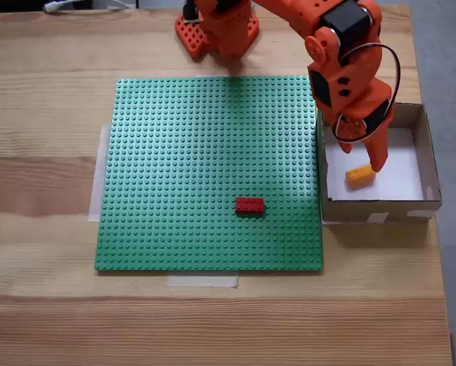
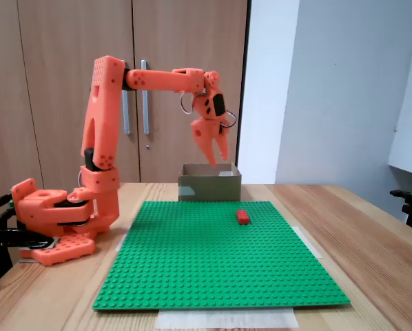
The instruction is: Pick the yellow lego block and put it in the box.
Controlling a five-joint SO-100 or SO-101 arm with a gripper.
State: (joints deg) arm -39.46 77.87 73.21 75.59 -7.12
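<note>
I see the gripper [image 2: 215, 155] with its two orange fingers spread a little, tips apart and nothing between them. In the side-on fixed view it hangs point-down just above the box [image 2: 209, 181], at the centre of the frame. In the fixed view from above, the gripper [image 1: 369, 152] sits at the upper right, over the box's white floor, and its longer finger [image 1: 378, 152] ends just beside the yellow lego block [image 1: 360, 174]; I cannot tell whether the tip touches it. The block is slightly askew in the box [image 1: 380, 206], a little left of the middle, free of the fingers.

Moving outward, the orange arm [image 2: 158, 80] reaches level from its tall upright link, and its base [image 2: 51, 224] stands at the left of that frame on the wooden table [image 2: 357, 227]. From above, the box sits against the right edge of the green baseplate [image 1: 190, 152], which fills the centre. A red brick [image 1: 249, 204] rests on the baseplate, lower centre-right, well apart from the box. Pale tape [image 1: 202, 280] shows at the baseplate's lower edge.
</note>
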